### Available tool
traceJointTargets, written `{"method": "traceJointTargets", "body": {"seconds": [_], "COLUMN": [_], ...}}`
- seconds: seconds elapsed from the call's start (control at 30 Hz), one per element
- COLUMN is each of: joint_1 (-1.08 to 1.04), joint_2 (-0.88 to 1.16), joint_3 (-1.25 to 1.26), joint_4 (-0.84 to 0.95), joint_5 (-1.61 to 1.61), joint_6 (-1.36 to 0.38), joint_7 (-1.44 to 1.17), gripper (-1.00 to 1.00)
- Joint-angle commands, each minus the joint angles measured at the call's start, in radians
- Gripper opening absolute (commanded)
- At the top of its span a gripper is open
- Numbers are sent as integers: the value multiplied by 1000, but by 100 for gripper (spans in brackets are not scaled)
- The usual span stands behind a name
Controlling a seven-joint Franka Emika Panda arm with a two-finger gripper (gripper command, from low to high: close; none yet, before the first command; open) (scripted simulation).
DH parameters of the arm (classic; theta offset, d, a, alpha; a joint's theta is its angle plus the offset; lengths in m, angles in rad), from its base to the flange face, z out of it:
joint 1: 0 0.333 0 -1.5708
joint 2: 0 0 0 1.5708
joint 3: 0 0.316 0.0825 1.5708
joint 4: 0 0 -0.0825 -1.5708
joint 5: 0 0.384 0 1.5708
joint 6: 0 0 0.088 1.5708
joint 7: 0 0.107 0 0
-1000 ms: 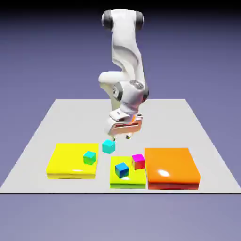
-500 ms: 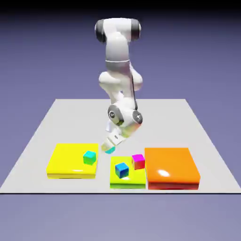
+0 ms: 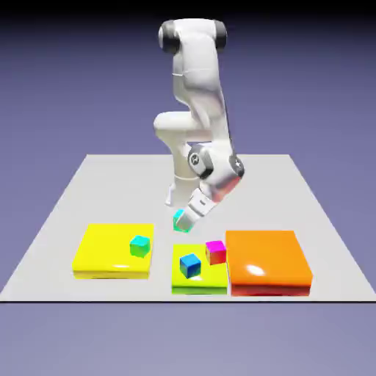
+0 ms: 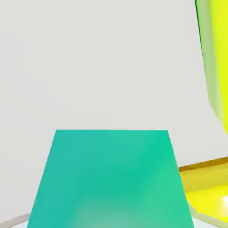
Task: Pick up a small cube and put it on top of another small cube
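The pale surface (image 3: 242, 194) is reached over by the white arm (image 3: 198, 88), whose wrist is bent down above its middle. Along the surface's front edge, at the bottom of the exterior view, three slabs are laid out: the orange slab (image 3: 268, 257) toward the exterior view's right corner, the yellow slab (image 3: 99, 250) toward the left corner, and the lime slab (image 3: 200, 288) between them, just beside the orange one. The gripper (image 3: 185, 222) is tilted, and its fingers are closed on the small cyan cube (image 3: 179, 220), by which the space between the tips is filled in the hand view. The cube is carried behind the lime slab's back edge; it is probably clear of the surface, though its underside is partly covered by the hand and the gap cannot be made out. The green-sided cube (image 3: 139, 247) is set near the yellow slab's right edge, the blue cube (image 3: 190, 266) on the lime slab toward its left edge, and the magenta cube (image 3: 216, 252) at that slab's back right corner. The pick is judged done and the carry in hand; next, enough height should be kept to pass over the chosen cube, the tilt levelled, and the held cube centred before it is lowered and released
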Motion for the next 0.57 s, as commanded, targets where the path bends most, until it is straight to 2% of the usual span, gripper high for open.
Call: {"method": "traceJointTargets", "body": {"seconds": [0.0, 0.23, 0.4, 0.43, 0.53], "joint_1": [28, 258, 220, 220, 241], "joint_2": [3, 21, 154, 154, 82], "joint_3": [-9, -70, -125, -125, -95], "joint_4": [34, 249, 235, 235, 243], "joint_5": [-11, -62, -206, -206, -128], "joint_6": [-11, -84, 46, 46, -25], "joint_7": [-39, -297, -193, -193, -250], "gripper": [-100, -100, -100, 100, 100]}}
